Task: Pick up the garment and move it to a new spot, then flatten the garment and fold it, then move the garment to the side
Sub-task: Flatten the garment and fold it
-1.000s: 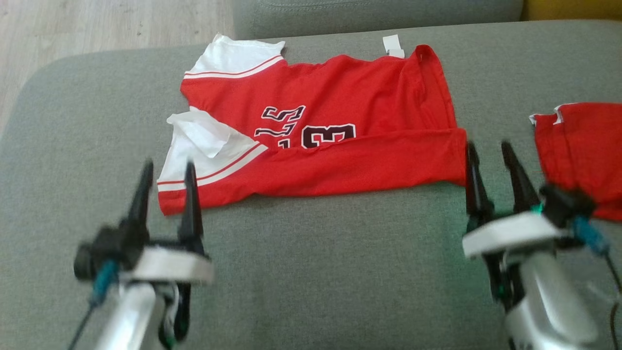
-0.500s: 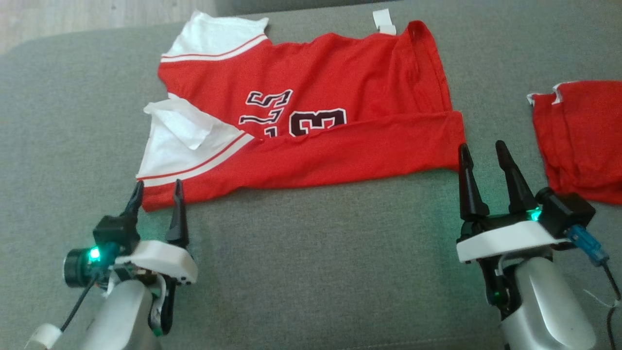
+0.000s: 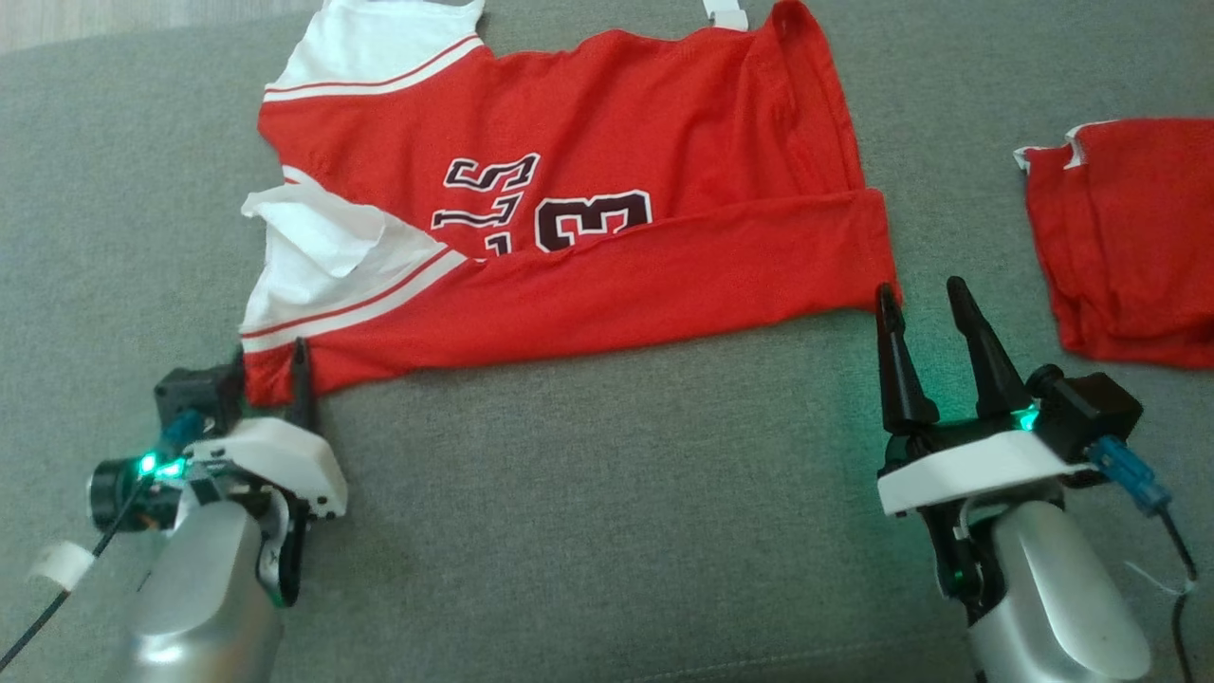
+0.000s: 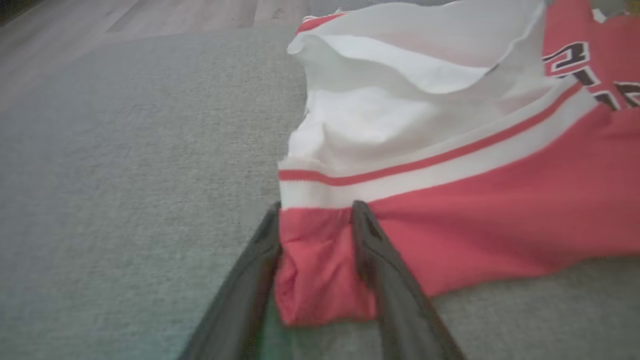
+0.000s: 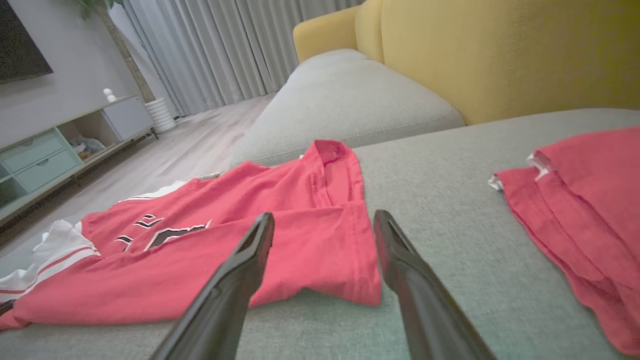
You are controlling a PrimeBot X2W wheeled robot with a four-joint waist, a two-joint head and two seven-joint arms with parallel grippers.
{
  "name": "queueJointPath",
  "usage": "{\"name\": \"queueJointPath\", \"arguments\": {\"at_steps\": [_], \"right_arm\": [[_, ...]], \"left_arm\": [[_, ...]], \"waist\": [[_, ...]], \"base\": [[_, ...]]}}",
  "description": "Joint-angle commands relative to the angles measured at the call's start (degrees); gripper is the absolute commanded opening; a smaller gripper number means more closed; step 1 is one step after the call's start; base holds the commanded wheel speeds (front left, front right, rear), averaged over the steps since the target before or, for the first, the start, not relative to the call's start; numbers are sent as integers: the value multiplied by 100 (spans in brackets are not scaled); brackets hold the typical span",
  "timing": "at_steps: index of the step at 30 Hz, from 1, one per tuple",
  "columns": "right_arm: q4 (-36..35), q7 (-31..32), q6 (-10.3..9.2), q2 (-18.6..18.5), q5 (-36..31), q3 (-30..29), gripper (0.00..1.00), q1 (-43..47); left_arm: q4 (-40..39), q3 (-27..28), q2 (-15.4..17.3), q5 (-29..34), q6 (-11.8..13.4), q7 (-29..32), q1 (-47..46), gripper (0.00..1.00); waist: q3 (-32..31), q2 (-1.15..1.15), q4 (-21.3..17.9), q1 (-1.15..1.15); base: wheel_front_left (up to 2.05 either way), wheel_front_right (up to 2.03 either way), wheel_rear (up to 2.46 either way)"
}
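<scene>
Red-and-white numbered jersey (image 3: 616,275), near edge folded over; left pincer (image 4: 316,207) wide astride red corner; right pincer (image 3: 922,286) wide.

— What goes missing far ahead of the left hand (image 3: 270,356)?
— The white sleeve (image 3: 370,43) of the jersey (image 3: 616,123) runs off the top edge, and its lettering (image 3: 588,223) half hides under a fold.
— And to the right of the right hand (image 3: 920,286)?
— A second red garment (image 3: 1119,237), cut by the edge. The left hand's fingers (image 4: 377,250) don't pinch cloth yet.
</scene>
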Motion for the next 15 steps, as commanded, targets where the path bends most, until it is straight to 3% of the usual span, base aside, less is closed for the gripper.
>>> {"name": "queueJointPath", "arguments": {"at_steps": [1,9,15], "right_arm": [[-98,-52,-5,21,5,98,100,-195],[859,519,-5,21,-233,-326,100,-639],[1715,1218,-5,21,-221,-661,100,-1213]], "left_arm": [[92,61,155,-13,-23,120,19,0],[-316,63,126,25,-161,-819,-142,0],[-1182,-11,119,313,-215,-998,-196,0]], "waist": [[-15,0,-7,0],[-192,0,139,0],[-205,0,349,0]], "base": [[0,0,0],[0,0,0],[0,0,0]]}}
